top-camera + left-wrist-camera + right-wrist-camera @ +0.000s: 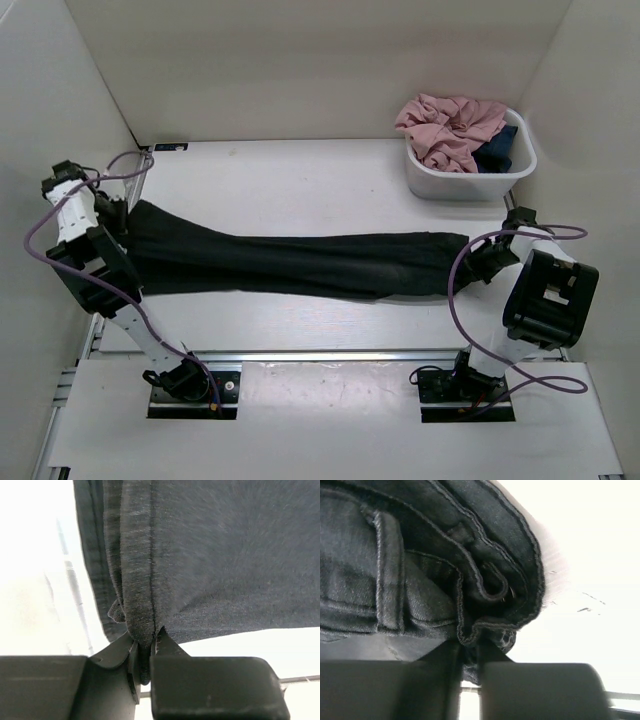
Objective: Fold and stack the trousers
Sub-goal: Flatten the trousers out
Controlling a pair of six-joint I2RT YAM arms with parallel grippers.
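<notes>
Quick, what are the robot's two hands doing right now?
Left gripper: closed, pinching one end of the trousers.
Right gripper: closed, pinching the other end of the trousers.

Across the bench [300,180] lie the trousers [300,262], left end effector [145,650] at their left end, right end effector [470,650] at their right. Behind that sits a tub [470,185], clothes [450,130] inside.

Plain cream walls [300,60] enclose a white table [300,180] on three sides under bright, even light.
</notes>
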